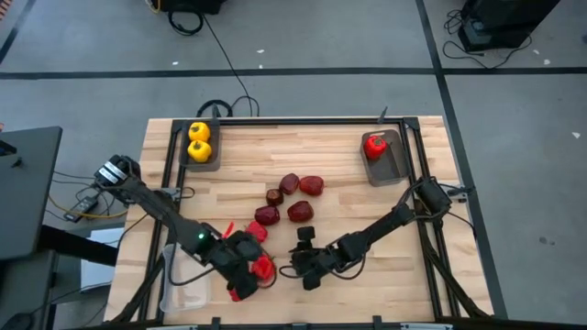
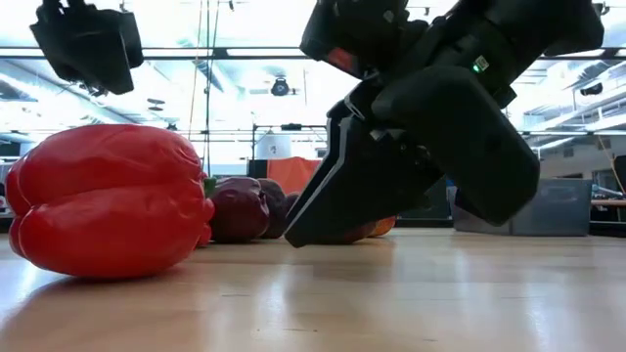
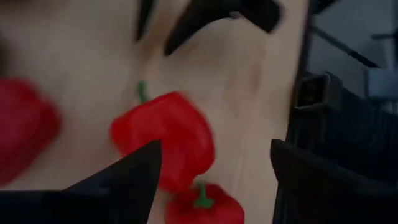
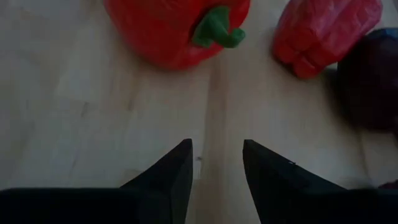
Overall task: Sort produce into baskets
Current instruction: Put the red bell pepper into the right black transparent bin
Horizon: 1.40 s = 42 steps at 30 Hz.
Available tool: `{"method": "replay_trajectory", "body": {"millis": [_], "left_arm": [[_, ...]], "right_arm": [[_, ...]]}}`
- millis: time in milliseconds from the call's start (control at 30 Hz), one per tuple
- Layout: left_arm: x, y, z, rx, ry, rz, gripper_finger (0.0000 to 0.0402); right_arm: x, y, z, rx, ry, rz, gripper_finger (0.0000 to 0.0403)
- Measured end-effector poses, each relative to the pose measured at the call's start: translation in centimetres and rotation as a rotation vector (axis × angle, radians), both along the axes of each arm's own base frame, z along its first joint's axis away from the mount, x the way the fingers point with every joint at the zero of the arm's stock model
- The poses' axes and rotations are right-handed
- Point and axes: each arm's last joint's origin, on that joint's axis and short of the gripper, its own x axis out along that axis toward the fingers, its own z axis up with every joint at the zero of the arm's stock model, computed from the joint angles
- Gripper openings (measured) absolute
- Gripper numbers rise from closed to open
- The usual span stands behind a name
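My left gripper [image 1: 246,275] [image 3: 217,180] is open at the near left of the table, over red bell peppers [image 1: 263,267] [image 3: 168,137] that lie on the wood. Another red pepper [image 3: 205,205] shows between its fingers. My right gripper [image 1: 307,264] [image 4: 214,162] is open with a narrow gap, low over the table, pointing at a red pepper [image 4: 180,25] [image 2: 108,200]. It touches nothing. Maroon fruits [image 1: 289,197] lie mid-table. Two yellow peppers [image 1: 199,142] sit in the far-left dark tray [image 1: 213,161]. One red pepper [image 1: 374,145] sits in the far-right dark tray [image 1: 393,170].
The clear tray [image 1: 183,284] stands at the near left edge, beside my left arm. A further red pepper [image 1: 257,231] [image 4: 323,31] lies just beyond the two grippers. A dark frame runs along the table's edges [image 1: 293,119]. Bare wood lies to the near right.
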Motion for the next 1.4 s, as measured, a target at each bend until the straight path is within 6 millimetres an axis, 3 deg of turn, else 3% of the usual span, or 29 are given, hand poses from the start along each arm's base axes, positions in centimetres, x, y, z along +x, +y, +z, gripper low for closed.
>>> {"method": "replay_trajectory", "body": {"millis": [100, 300, 600, 800, 1000, 1267, 1400], "left_arm": [[0.5, 1.0, 0.3, -0.087, 0.076, 0.091, 0.0309], [1.1, 2.8, -1.3, -0.193, 0.268, 0.305, 0.0306], [3.2, 3.3, -2.5, -0.271, 0.246, 0.326, 0.0274], [4.2, 3.7, -2.0, -0.204, 0.097, 0.306, 0.0269], [5.9, 4.3, -0.9, -0.24, -0.092, 0.35, 0.027], [5.7, 4.1, -0.7, -0.331, 0.018, 0.329, 0.0269], [5.9, 3.4, 1.4, -0.331, 0.081, 0.315, 0.0278]], "right_arm": [[0.1, -0.7, 0.1, 0.005, 0.01, -0.031, 0.0154], [0.0, -1.7, 0.1, -0.006, 0.061, -0.066, 0.0154], [-1.7, -3.9, -1.0, -0.005, 0.106, -0.09, 0.0154], [-4.0, -5.9, -0.2, 0.052, 0.018, -0.107, 0.0154], [-5.9, -6.4, 1.1, 0.141, -0.006, -0.03, 0.0154], [-5.1, -6.9, 1.7, 0.133, -0.085, -0.038, 0.0154], [-5.2, -7.1, 1.7, 0.088, -0.067, -0.009, 0.0158]]}}
